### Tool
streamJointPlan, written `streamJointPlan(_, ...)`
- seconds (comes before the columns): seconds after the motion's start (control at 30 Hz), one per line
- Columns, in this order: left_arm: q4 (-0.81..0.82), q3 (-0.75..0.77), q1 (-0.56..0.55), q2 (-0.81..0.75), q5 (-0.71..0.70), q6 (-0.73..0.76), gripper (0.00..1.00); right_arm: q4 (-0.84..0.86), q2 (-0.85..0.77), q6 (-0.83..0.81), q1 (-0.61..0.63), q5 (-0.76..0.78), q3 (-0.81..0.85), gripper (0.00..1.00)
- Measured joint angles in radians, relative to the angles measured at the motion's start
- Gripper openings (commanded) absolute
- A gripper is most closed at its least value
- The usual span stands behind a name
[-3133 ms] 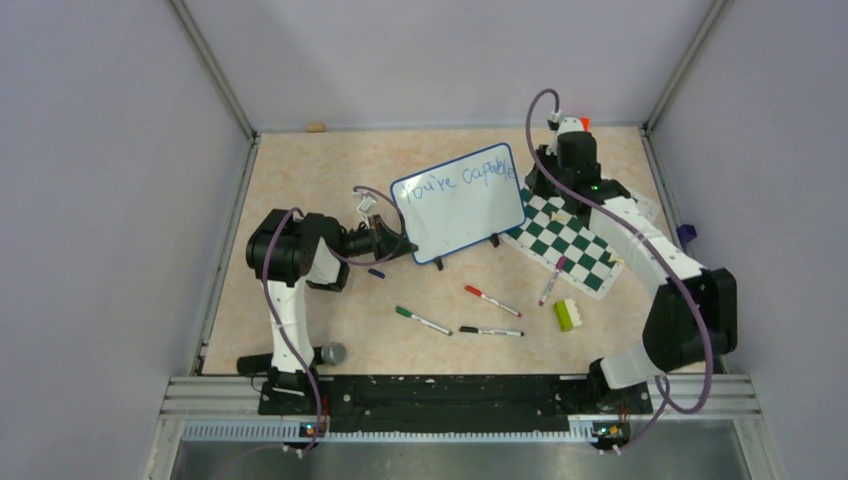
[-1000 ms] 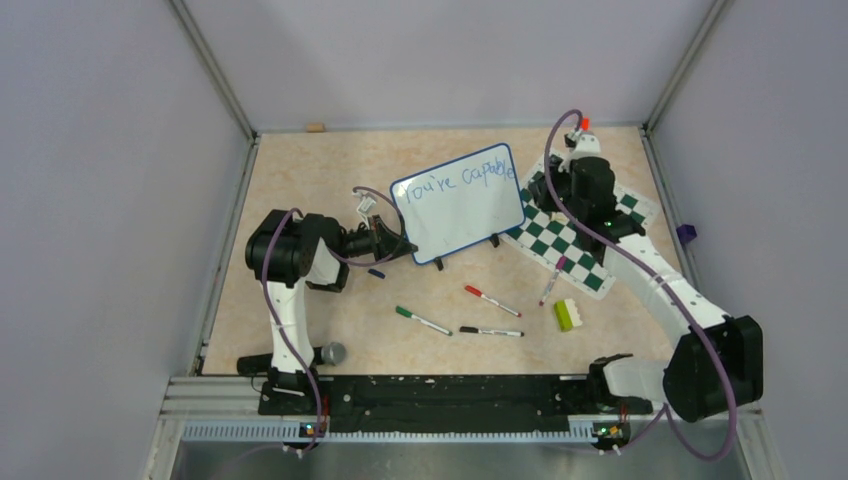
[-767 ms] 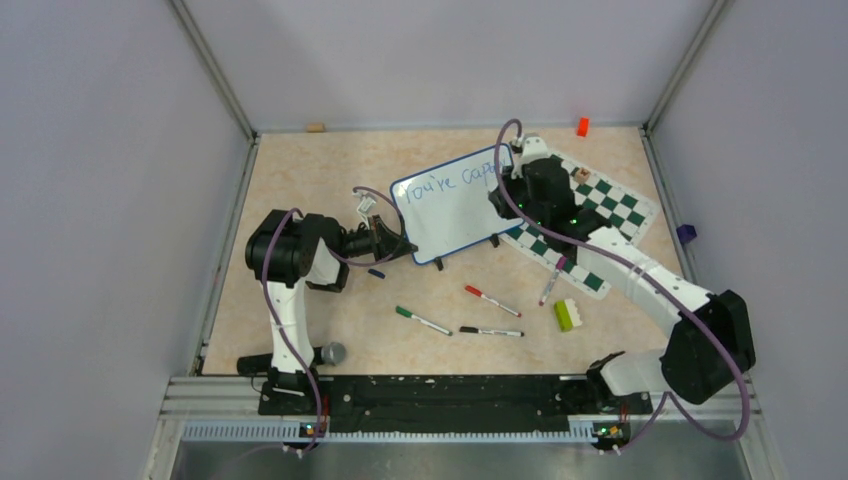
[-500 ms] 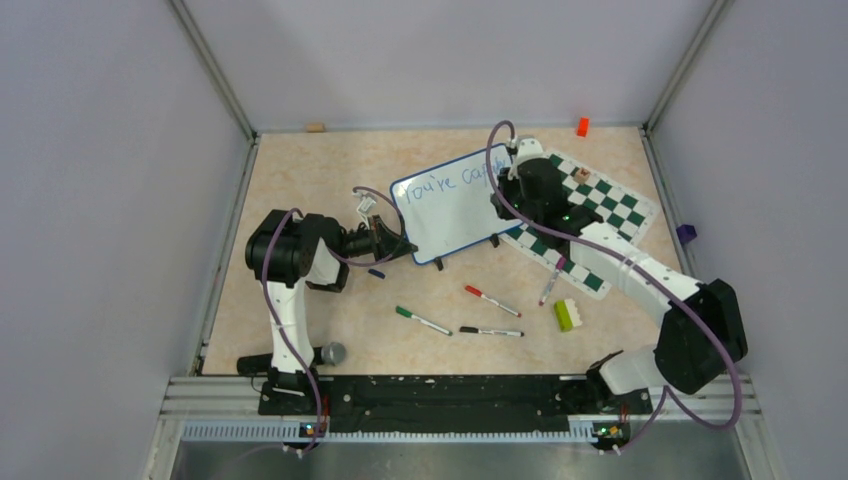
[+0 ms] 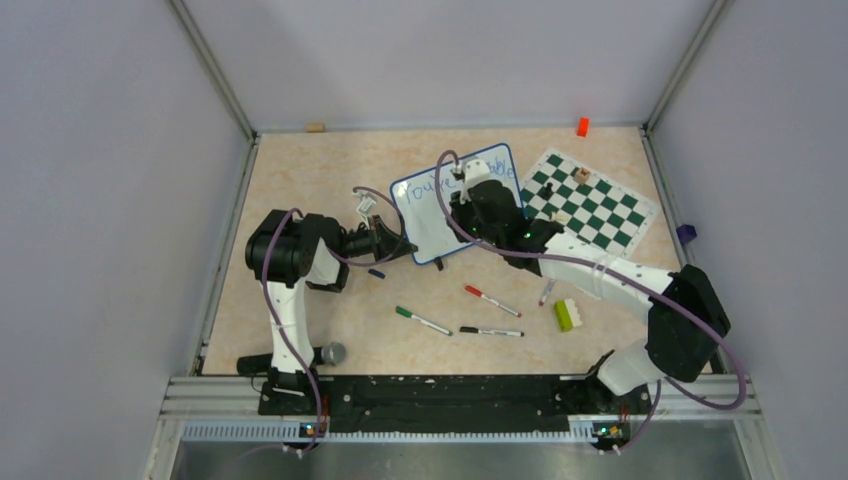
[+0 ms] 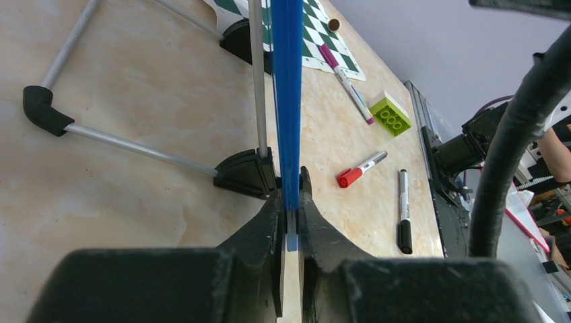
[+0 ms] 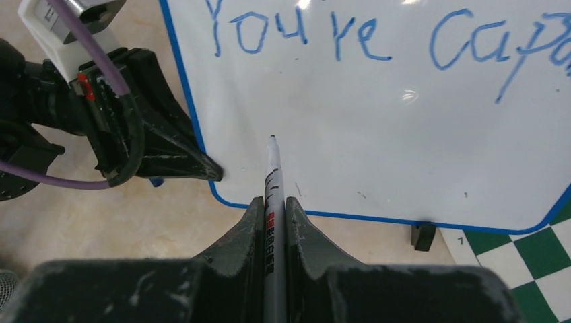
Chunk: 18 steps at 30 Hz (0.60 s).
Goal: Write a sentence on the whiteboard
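My right pincer [image 7: 273,205] clamps the marker [image 7: 272,165], tip pointing at the bare lower-left corner of the whiteboard [image 7: 377,134], under the sentence [image 7: 296,33]. My left pincer [image 6: 288,205] pinches its edge.

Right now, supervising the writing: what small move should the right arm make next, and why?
Probably press the thin white marker onto the blue-framed glossy whiteboard: the right end effector aims its tip at blank space below the blue handwritten "You're".

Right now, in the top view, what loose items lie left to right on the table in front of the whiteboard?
Blue cap → green marker → red marker → purple marker → green brick. The black marker overlaps the red one's span, so it's omitted.
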Motion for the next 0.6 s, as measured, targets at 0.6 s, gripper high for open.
streamJointPlan(0.6, 0.0, 0.0, 0.0, 0.0, 0.0, 0.0, 0.07, 0.06, 0.138, 0.028, 0.16, 0.246, 0.023, 0.0)
